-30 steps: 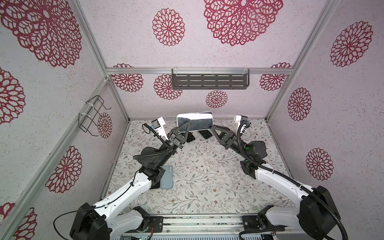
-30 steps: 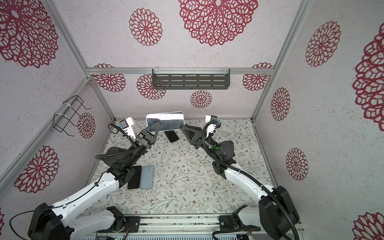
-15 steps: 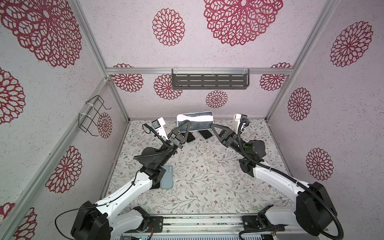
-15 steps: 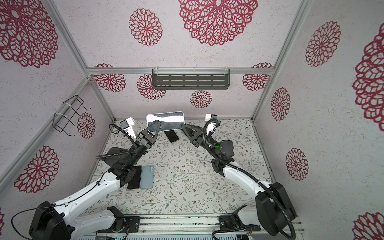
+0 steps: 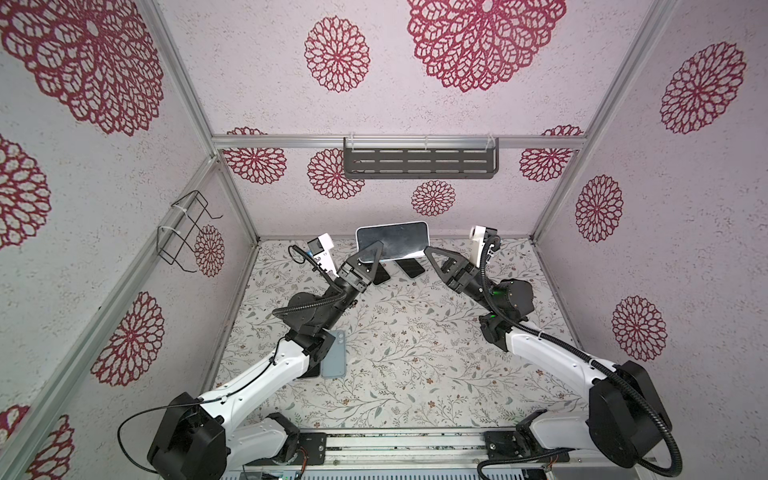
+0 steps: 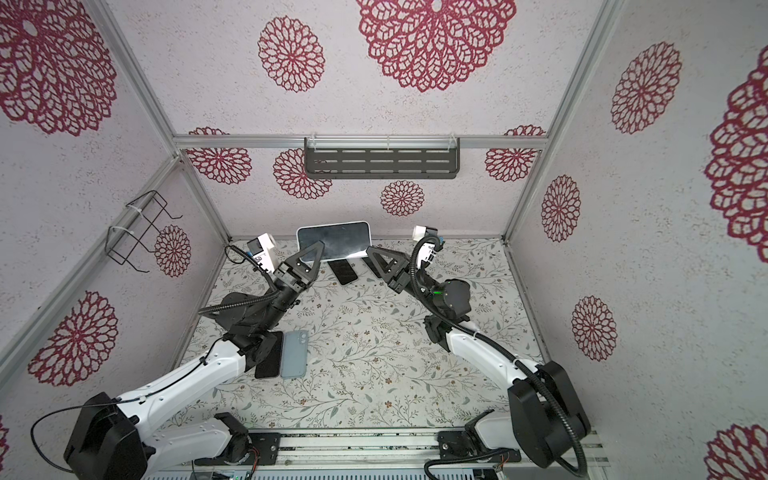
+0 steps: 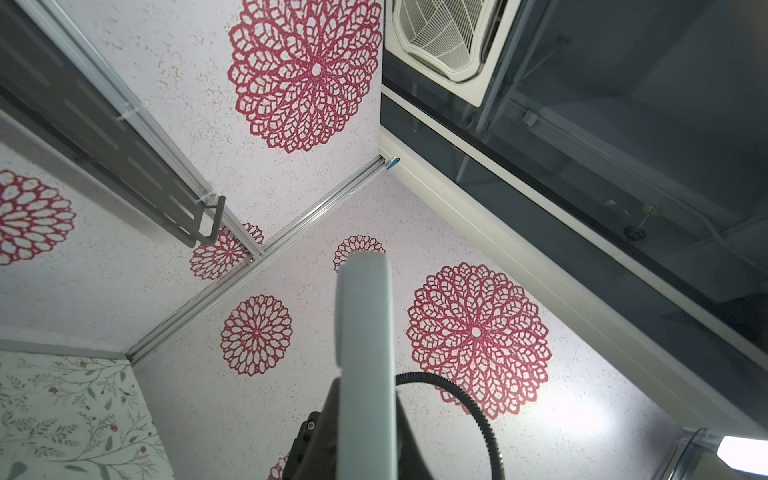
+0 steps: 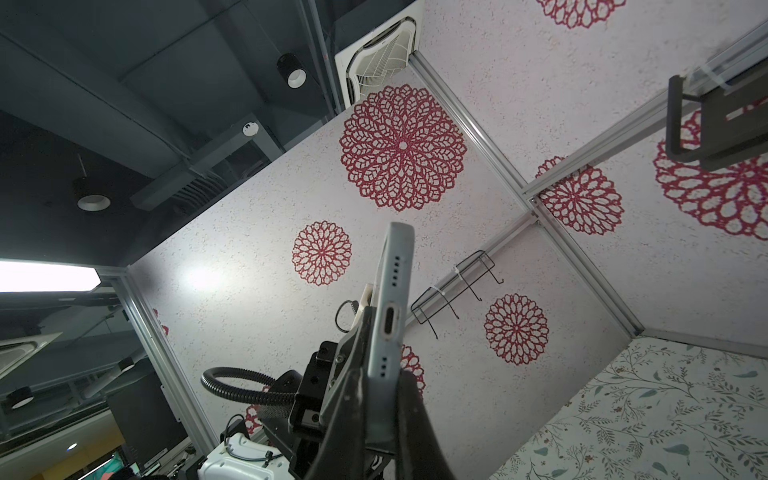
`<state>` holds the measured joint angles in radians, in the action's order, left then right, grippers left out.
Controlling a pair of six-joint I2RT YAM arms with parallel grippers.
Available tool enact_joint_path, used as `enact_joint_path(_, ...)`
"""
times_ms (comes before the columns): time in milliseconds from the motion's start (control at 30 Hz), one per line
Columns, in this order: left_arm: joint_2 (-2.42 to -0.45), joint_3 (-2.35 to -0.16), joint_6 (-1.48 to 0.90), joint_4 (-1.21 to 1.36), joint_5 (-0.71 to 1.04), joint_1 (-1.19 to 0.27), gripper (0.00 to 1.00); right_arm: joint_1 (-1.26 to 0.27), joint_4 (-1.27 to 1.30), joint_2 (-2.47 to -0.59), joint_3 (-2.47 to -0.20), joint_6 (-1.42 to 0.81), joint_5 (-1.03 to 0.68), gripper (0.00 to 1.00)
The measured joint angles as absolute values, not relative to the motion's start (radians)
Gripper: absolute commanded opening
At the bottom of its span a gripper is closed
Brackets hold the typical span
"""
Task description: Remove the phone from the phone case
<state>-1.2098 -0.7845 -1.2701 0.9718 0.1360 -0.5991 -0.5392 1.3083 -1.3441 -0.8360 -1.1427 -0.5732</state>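
Note:
The phone (image 5: 399,239), dark screen towards the camera, sits in a pale blue-grey phone case (image 5: 425,232) and is held lengthwise in the air above the table's far edge in both top views. My left gripper (image 5: 374,248) is shut on its left end. My right gripper (image 5: 428,251) is shut on its lower right corner. The left wrist view shows the case's plain edge (image 7: 365,332) standing between that gripper's jaws (image 7: 365,424). In the right wrist view the right gripper (image 8: 382,399) pinches the case's port end (image 8: 388,324). The same grip shows on the phone (image 6: 336,241).
Two dark phones (image 5: 411,268) (image 5: 380,276) lie on the floral table under the raised one. A blue-grey phone (image 5: 334,353) and a black one (image 5: 311,370) lie beside the left arm. A grey shelf (image 5: 419,164) hangs on the back wall, a wire rack (image 5: 183,232) on the left wall.
The right gripper has closed in on the phone's right end and shut on it. The left gripper and the phone have stayed in place.

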Motion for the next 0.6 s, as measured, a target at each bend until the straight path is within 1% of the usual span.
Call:
enact_joint_path(167, -1.259, -0.805, -1.433, 0.998, 0.146, -0.595, 0.0, -0.515, 1.378, -1.365, -0.846, -1.167, -0.622, 0.0)
enact_joint_path(333, -1.305, -0.851, -1.548, 1.014, 0.147, -0.595, 0.0, -0.501, 1.451, -1.382, -0.85, -1.169, -0.667, 0.0)
enact_joint_path(467, -1.333, -0.887, -1.634, 1.014, 0.144, -0.595, 0.0, -0.498, 1.533, -1.411, -0.858, -1.169, -0.755, 0.0)
enact_joint_path(600, -1.338, -0.922, -1.69, 0.959, 0.146, -0.595, 0.0, -0.487, 1.603, -1.447, -0.876, -1.167, -0.854, 0.0)
